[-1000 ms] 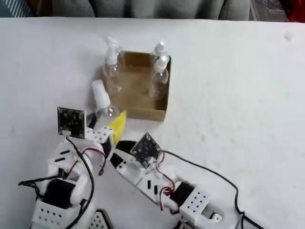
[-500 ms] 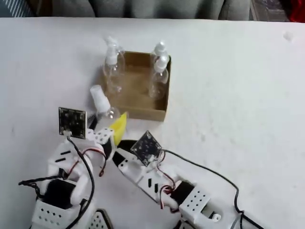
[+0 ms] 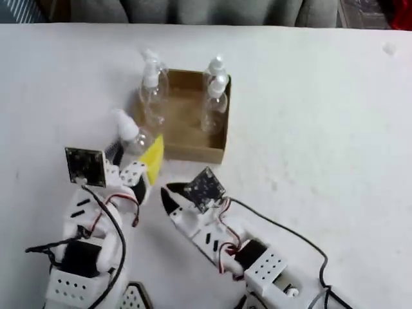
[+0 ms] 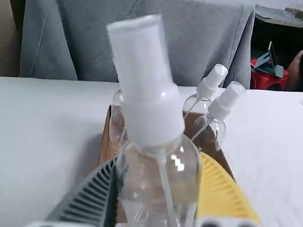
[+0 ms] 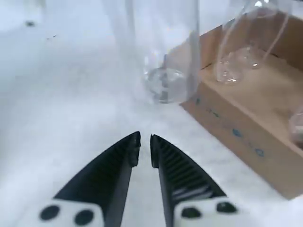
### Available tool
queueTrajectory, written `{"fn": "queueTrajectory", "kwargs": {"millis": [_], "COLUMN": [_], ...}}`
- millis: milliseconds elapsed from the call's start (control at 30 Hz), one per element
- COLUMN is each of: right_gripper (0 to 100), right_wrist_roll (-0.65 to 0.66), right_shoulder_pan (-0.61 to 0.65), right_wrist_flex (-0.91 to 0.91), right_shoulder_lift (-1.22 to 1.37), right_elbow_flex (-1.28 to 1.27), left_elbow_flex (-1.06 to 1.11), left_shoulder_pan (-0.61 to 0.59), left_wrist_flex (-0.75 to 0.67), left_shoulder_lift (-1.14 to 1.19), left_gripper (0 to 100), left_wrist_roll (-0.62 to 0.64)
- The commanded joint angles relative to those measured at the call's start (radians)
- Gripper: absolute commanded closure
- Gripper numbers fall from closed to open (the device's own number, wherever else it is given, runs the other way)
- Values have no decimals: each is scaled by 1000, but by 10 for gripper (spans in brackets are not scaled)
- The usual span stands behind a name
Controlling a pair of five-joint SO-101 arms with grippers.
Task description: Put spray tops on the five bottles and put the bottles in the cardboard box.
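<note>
Your left gripper point(image 4: 156, 191) clamps the clear round plastic bottle with a white spray top point(image 3: 133, 137) just off the brown cardboard box point(image 3: 193, 152), at the corner nearest that arm. Your right gripper point(image 5: 145, 149) sits almost closed and empty before the box's front wall. Smooth white table point(image 3: 322, 116) lies open beyond the box's far side.

High camera looks down; wrist cameras closely face the cardboard box point(image 3: 193, 153).

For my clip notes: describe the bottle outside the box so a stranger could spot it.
An open cardboard box on the white table holds capped clear bottles. One more spray bottle is just outside its near left corner. Alone among them, it is clamped in the left hand, between a yellow finger and a grey one.
</note>
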State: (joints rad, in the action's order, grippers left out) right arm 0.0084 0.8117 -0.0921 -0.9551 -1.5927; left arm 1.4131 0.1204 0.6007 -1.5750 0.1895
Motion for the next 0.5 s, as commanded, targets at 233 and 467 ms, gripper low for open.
{"fn": "queueTrajectory", "kwargs": {"millis": [233, 467], "right_gripper": [983, 983], "right_wrist_roll": [-2, -2], "right_shoulder_pan": [-74, -94], "right_wrist_flex": [5, 7], "right_shoulder_lift": [-8, -8], "right_elbow_flex": [51, 49], "left_elbow_flex": [-166, -215], "left_shoulder_pan": [-31, -101], "left_wrist_flex": [-187, -503], "left_shoulder_lift": [298, 608], "left_gripper": [980, 980], "left_wrist_roll": [-87, -91]}}
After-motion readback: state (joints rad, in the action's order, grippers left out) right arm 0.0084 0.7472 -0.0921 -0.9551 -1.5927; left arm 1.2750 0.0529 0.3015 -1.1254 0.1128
